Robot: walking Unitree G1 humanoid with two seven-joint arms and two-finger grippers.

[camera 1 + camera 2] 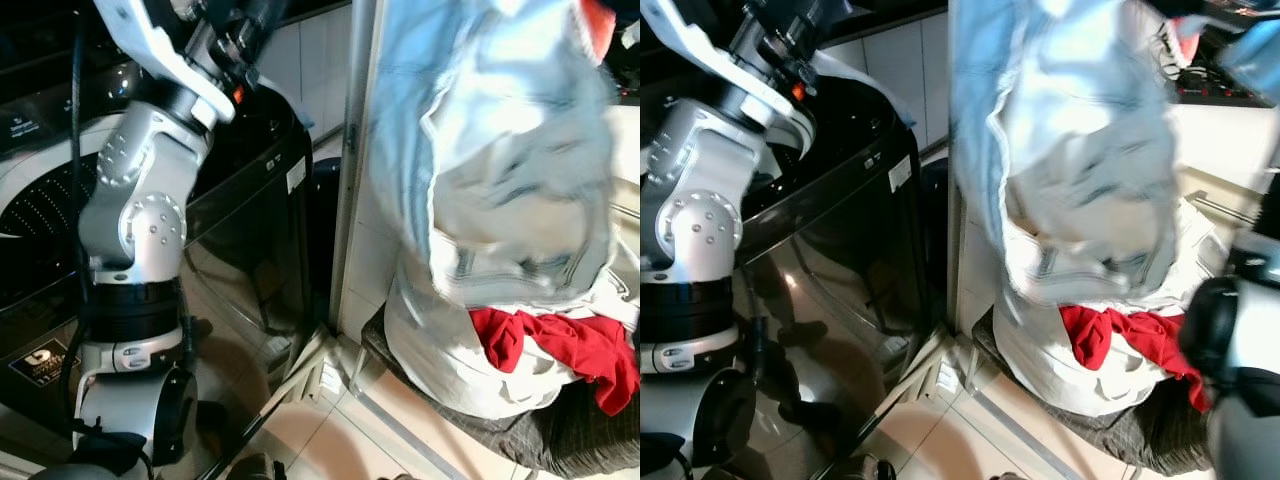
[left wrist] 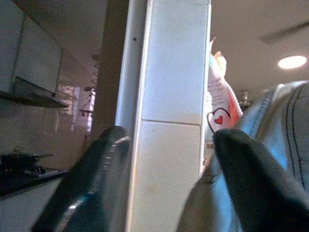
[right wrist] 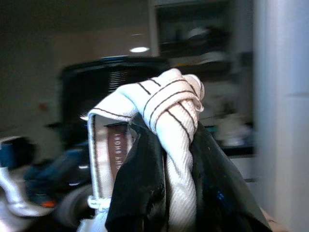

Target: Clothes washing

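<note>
A pale blue denim garment (image 3: 159, 140) with dark stitching is being held pinched between the two black fingers (image 3: 140, 193) of the right tool (image 3: 166, 193), which are being kept closed tightly on a bunched fold near its waistband label, with the cloth hanging below the tool as a long, pale blue and white mass (image 1: 500, 170) whose long axis is running straight down. The washing machine (image 1: 240, 200), black and glossy with its top opening facing up, is lying well off to the left of the right tool and lower than it, and the coming move is judged to be bringing the garment and the left tool together, so that the left tool takes hold of it too. The left tool (image 2: 169, 183) is being held raised beside a white tiled pillar (image 2: 169, 96), its fingers (image 2: 91, 183) being kept well apart with nothing between them, and a fold of the pale garment (image 2: 285, 125) is lying just beside one finger; this left arm (image 1: 140, 220) is the nearer one to the machine and is standing directly over part of its opening. Below the hanging cloth, a heap of laundry is being left in a dark basket (image 1: 560, 430) on the tiled floor (image 1: 330, 420), with a red garment (image 1: 560, 345) lying on top of white cloth (image 1: 440, 350). The pillar edge (image 1: 355, 170) between basket and machine, and the left arm itself, are judged to be standing in the way of the swinging cloth, which could be caught or dragged on them
</note>
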